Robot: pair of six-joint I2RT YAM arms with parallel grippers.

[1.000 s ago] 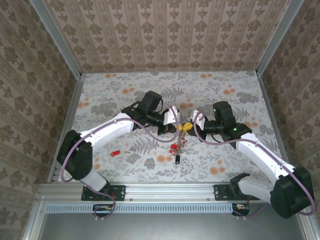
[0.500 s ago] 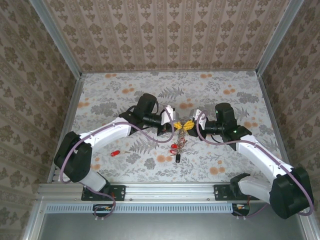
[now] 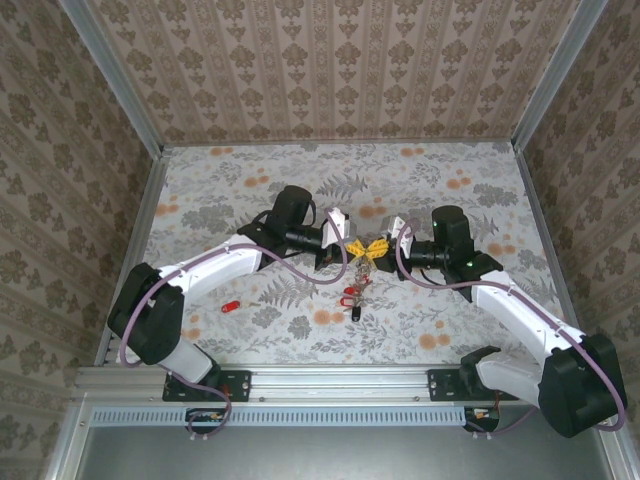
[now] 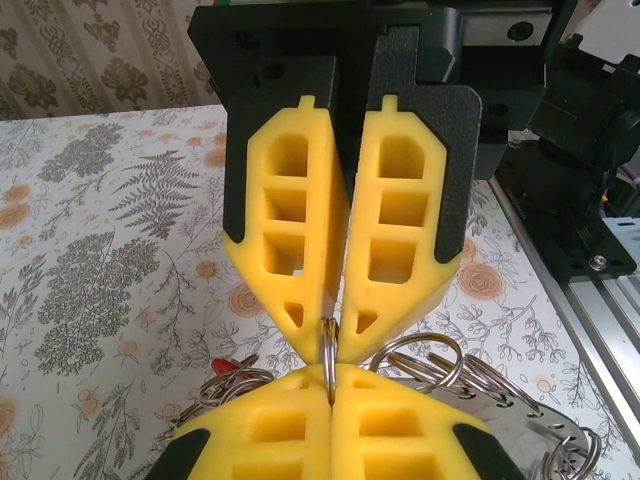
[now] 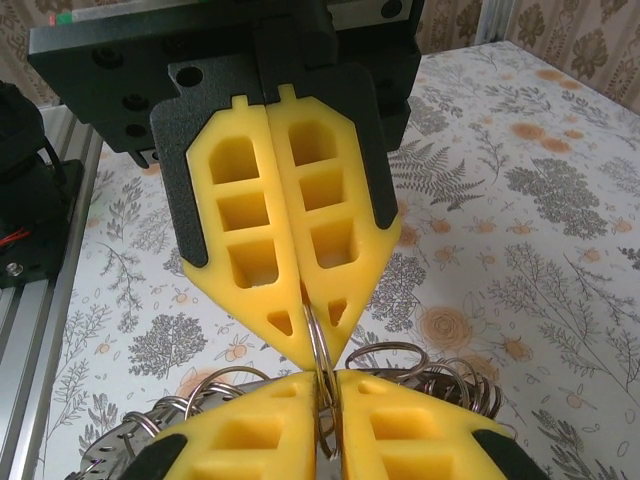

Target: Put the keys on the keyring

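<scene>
Left gripper [image 4: 330, 375]: closed, its yellow fingertips nipping a thin split ring [image 4: 329, 345] edge-on.
Right gripper [image 4: 337, 335]: tip to tip with the left, jaws all but together on the same split ring.
Keyring [image 4: 545, 425]: flat grey metal with holes along its rim, hung with wire loops, just beneath the meeting fingertips.
Keys [image 3: 350, 295]: red-headed ones and a dark one bunched under the two grippers, mid-desk.
Loose red key [image 3: 230, 305]: flat on the floral desk [image 3: 450, 190], well apart, beside the left arm.
</scene>
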